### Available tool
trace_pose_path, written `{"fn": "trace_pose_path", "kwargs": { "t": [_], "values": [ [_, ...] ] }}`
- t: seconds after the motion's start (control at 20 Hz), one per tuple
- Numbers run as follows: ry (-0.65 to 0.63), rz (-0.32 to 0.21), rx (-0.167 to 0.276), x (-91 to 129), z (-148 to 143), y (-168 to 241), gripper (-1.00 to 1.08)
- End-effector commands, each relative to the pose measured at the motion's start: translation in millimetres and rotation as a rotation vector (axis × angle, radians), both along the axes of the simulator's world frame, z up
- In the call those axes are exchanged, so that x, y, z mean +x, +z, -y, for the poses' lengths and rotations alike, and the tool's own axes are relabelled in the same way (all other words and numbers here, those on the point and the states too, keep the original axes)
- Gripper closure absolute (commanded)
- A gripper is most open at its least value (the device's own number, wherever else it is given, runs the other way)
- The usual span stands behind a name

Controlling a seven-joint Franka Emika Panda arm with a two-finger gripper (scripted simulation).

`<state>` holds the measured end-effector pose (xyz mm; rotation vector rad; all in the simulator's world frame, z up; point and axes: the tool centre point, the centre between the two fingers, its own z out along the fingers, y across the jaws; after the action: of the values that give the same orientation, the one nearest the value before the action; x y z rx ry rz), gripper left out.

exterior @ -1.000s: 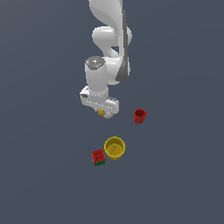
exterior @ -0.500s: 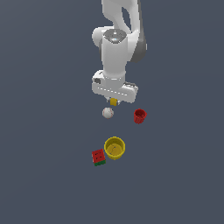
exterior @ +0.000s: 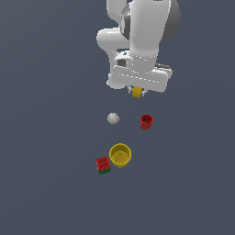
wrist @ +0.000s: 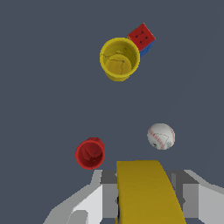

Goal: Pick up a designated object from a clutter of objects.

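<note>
1. Pincer (exterior: 137, 93), exterior view: closed on the yellow block (exterior: 137, 92), carried clear above the worktop (exterior: 46, 137); white ball (exterior: 113, 118) and red cup (exterior: 146, 121) lie below, apart.
2. Wrist view: block (wrist: 146, 192) sits between both fingers (wrist: 109, 194), evidently a secure hold; yellow bowl (wrist: 119, 59) touches the cube (wrist: 142, 37).

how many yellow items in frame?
2. The block is clamped in the gripper, above the floor. The bowl sits on the floor beside the cube. None looks hidden.

exterior view high, wrist view downward, close
</note>
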<state>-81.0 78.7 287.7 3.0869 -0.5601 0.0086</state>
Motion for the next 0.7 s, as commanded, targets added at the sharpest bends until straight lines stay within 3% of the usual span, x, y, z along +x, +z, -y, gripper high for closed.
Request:
{"fn": "trace_pose_path", "kwargs": {
  "t": [0.0,0.65],
  "values": [
    [0.0,-0.002,0.001,1,-18,22,1.08],
    [0.0,-0.005,0.005,12,-72,89,1.08]
  ]
}}
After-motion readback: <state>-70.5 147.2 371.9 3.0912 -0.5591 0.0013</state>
